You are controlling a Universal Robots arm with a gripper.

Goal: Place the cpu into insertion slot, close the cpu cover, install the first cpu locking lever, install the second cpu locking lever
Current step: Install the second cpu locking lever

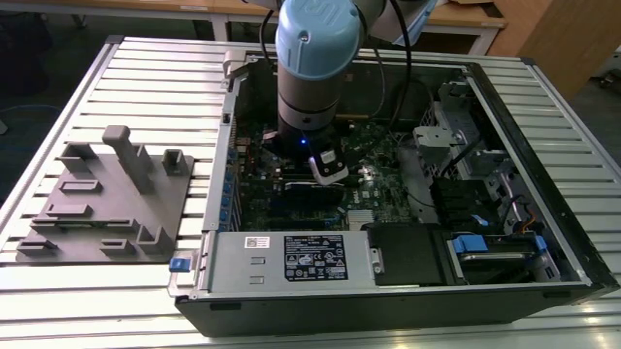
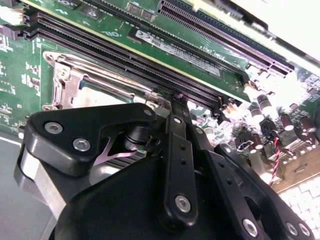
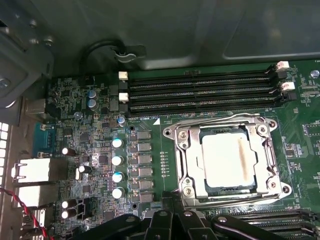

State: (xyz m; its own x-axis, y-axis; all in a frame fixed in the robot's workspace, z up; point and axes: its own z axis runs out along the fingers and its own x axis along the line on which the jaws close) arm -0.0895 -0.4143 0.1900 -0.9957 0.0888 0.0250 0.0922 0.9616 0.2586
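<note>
Silvery cpu (image 3: 226, 160) sits inside the insertion slot (image 3: 187, 150) on the green circuit board (image 3: 150, 145), with the cpu cover (image 3: 267, 150) lying closed around it — its window frames the chip. Just beside the socket's edge hovers the tool (image 2: 176, 102), its slim black fingers (image 2: 172, 140) pressed together, gripping nothing.

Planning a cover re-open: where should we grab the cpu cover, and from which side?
Take the cpu cover by its frame bar nearest the gripper, coming down from above. It lies flat over the cpu, so only the thin bars around the window offer a hold. Hinged edge: cannot tell.
</note>
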